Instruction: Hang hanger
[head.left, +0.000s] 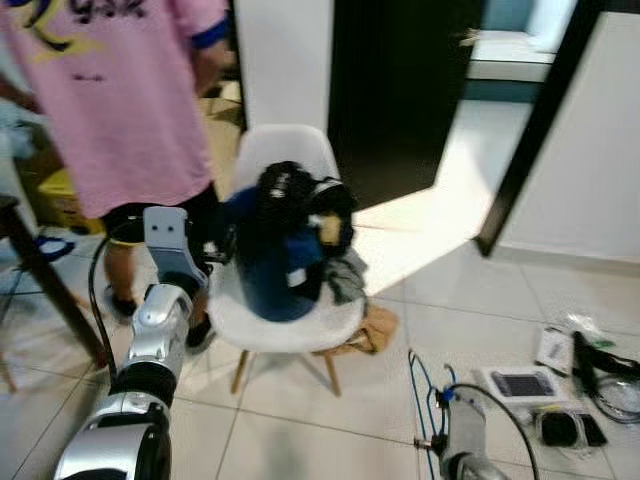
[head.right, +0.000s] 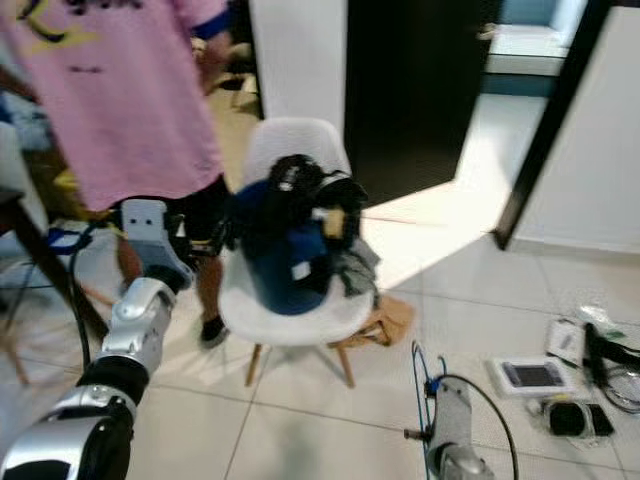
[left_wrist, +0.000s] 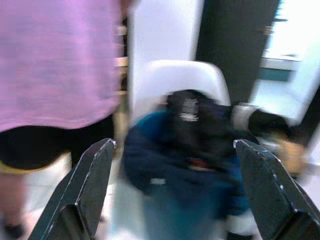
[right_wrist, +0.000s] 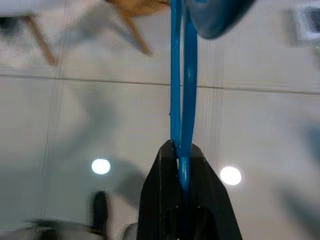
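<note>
A blue wire hanger (right_wrist: 181, 75) (head.left: 415, 390) hangs low on my right side, its loop showing beside the right arm. My right gripper (right_wrist: 180, 152) is shut on the hanger's thin blue wire. A white shell chair (head.left: 285, 150) with wooden legs stands ahead, with a heap of dark blue and black clothes (head.left: 290, 240) on its seat. My left arm is raised, and its gripper (left_wrist: 174, 145) stands open just left of the heap, with nothing between its fingers (left_wrist: 92, 180).
A person in a pink shirt (head.left: 120, 90) stands close to the chair's left. A dark table leg (head.left: 50, 290) slants at far left. A tablet (head.left: 525, 385), cables and small devices (head.left: 600, 375) lie on the tiled floor at right. A dark doorway (head.left: 400, 80) lies behind the chair.
</note>
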